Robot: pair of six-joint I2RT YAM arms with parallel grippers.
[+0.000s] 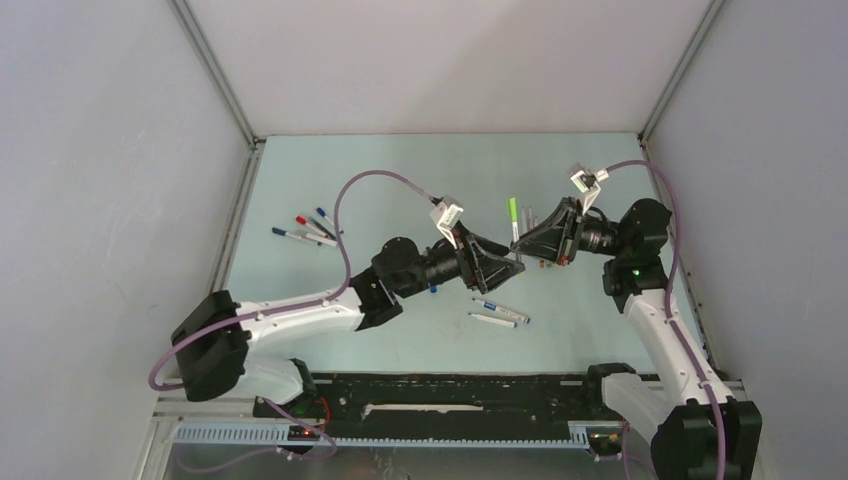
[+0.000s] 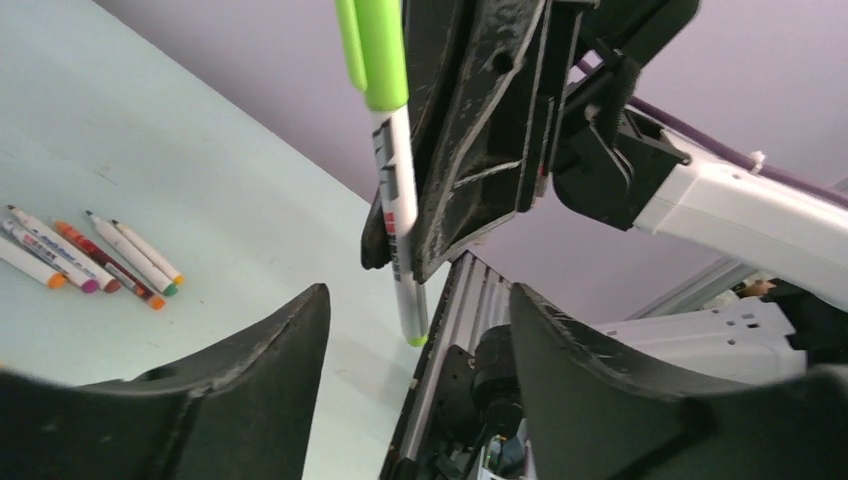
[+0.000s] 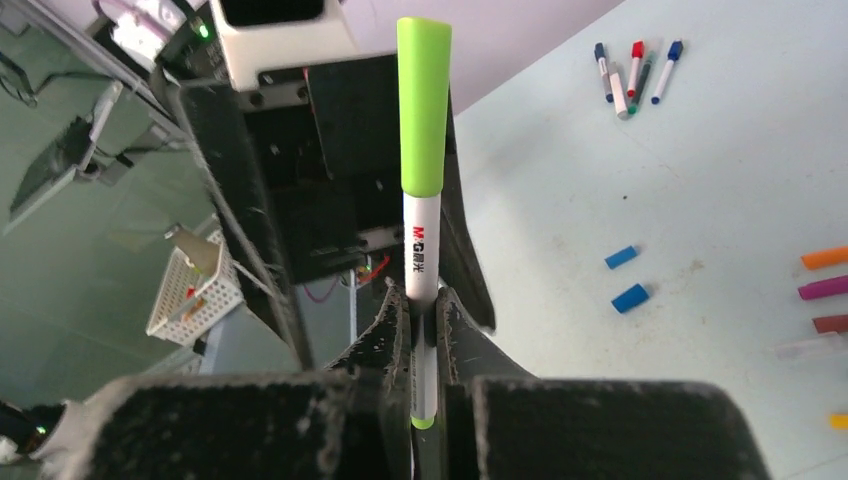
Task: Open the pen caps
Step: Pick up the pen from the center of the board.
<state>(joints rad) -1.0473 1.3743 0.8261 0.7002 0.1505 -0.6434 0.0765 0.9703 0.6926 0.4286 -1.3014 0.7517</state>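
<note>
Pale blue tabletop lay under both arms. Nearest, the right gripper was clamped on the white barrel of a green pen, which stood upright in its fingers, long axis crossing them. The green cap sat on the upper end, above the pinch. The left gripper hung half open and empty at the pen's bare end, so the cap lay above the right fingers.
</note>
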